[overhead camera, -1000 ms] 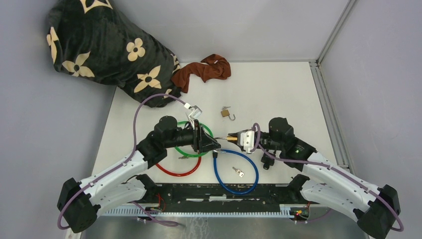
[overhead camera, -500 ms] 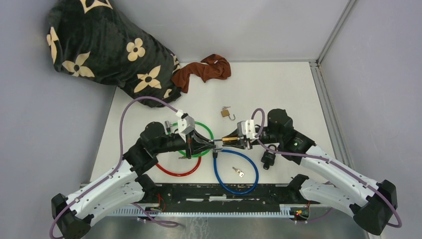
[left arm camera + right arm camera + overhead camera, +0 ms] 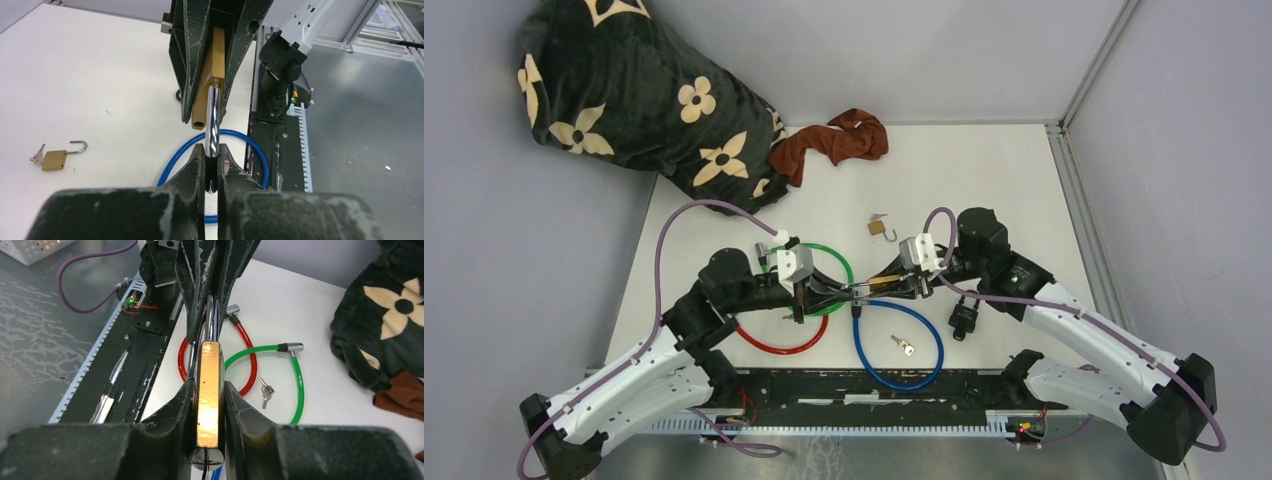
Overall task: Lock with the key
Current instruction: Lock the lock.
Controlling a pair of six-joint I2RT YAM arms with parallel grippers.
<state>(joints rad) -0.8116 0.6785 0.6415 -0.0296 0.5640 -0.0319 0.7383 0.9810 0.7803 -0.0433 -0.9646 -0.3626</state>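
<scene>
The right gripper clamps the brass padlock by its flat sides, jaws parted only by the body's thickness, so the lock is braced in mid-air between the arms. Directly facing it, the left gripper has its jaws pinched tight on the chrome shackle, probably to push it home into the body's empty hole. A loose key lies on the table below the right gripper; whether it fits this lock is unclear
</scene>
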